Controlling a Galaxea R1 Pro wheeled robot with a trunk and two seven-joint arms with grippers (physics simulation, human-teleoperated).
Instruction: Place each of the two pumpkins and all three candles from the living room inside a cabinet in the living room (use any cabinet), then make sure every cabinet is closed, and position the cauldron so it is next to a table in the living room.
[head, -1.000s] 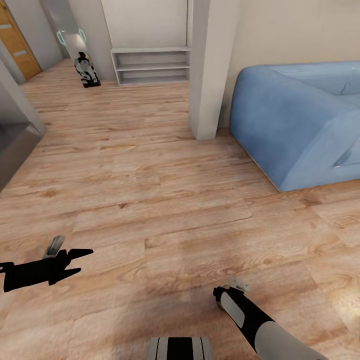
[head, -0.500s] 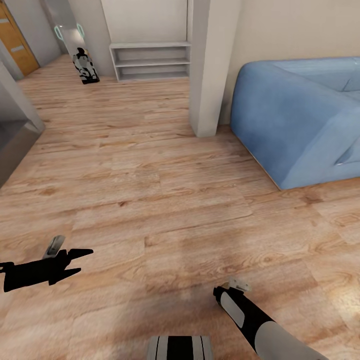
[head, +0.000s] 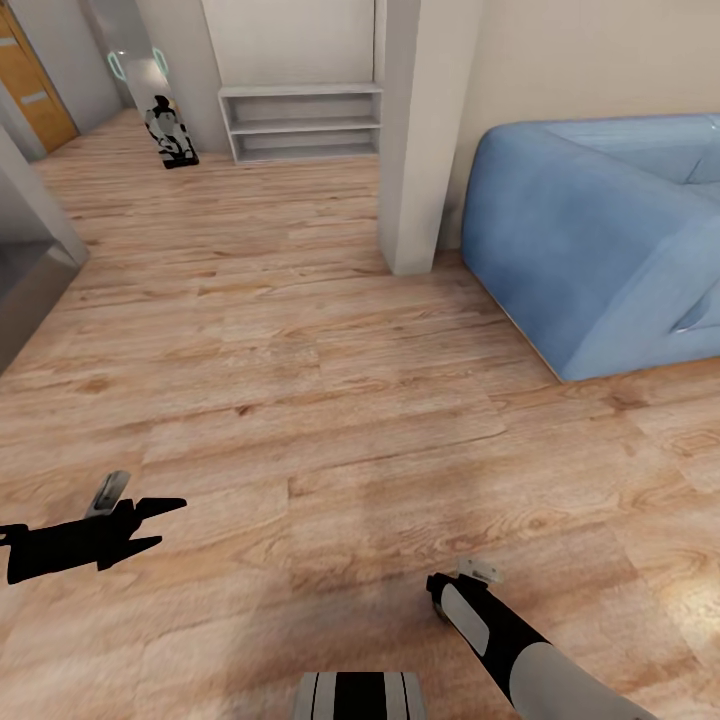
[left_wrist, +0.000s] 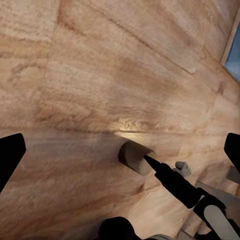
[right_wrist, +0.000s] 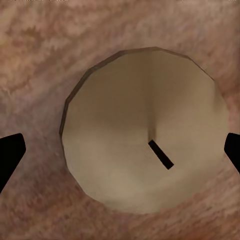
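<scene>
Candle (right_wrist: 145, 130): pale beige cylinder with a short black wick, seen end-on between the right gripper's dark fingertips; in the left wrist view it (left_wrist: 136, 157) is seen at the tip of the right arm, on the floor
Right gripper (right_wrist: 120, 150): open over the candle
Left gripper (left_wrist: 120, 150): fingers set wide apart, nothing between them
Floor (head: 330, 400): light wood planks
Surroundings: blue sofa (head: 600, 240) on the right, pale grey open shelving (head: 300, 122) against the far wall
</scene>
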